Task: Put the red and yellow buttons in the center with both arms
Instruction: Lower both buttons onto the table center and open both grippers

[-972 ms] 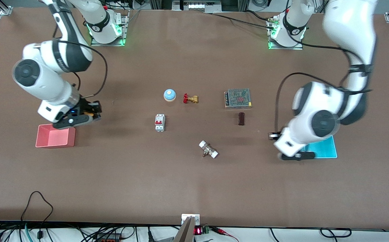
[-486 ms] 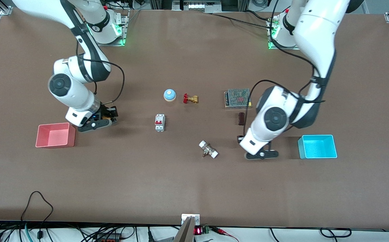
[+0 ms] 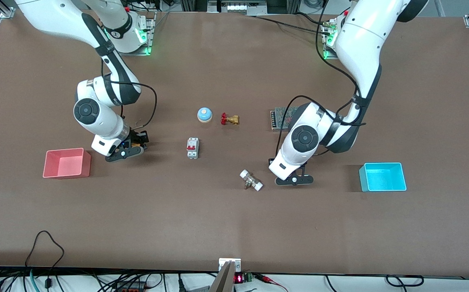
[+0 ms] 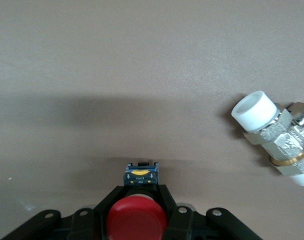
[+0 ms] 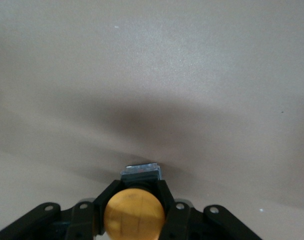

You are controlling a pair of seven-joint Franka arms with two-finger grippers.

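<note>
My left gripper (image 3: pixel 295 177) is shut on the red button (image 4: pixel 137 218), its black body clamped between the two fingers (image 4: pixel 112 196). It hangs low over bare tabletop beside a white-capped metal fitting (image 3: pixel 251 180). My right gripper (image 3: pixel 133 144) is shut on the orange-yellow button (image 5: pixel 134 215), low over bare tabletop between the red bin and the circuit breaker. The table's center (image 3: pixel 222 162) is plain brown surface. Neither button's cap shows clearly in the front view, where the hands hide them.
A circuit breaker (image 3: pixel 192 147), a blue bell (image 3: pixel 204 114) and a brass valve (image 3: pixel 229 119) lie mid-table. The fitting also shows in the left wrist view (image 4: pixel 274 137). The left arm partly hides a mesh-topped box (image 3: pixel 279 115). A red bin (image 3: pixel 66 163) and a cyan bin (image 3: pixel 382 177) sit toward the table's ends.
Both arms have swung inward from their bins toward the table's middle, each carrying its button. The left arm now covers the small brown block and part of the mesh box.
</note>
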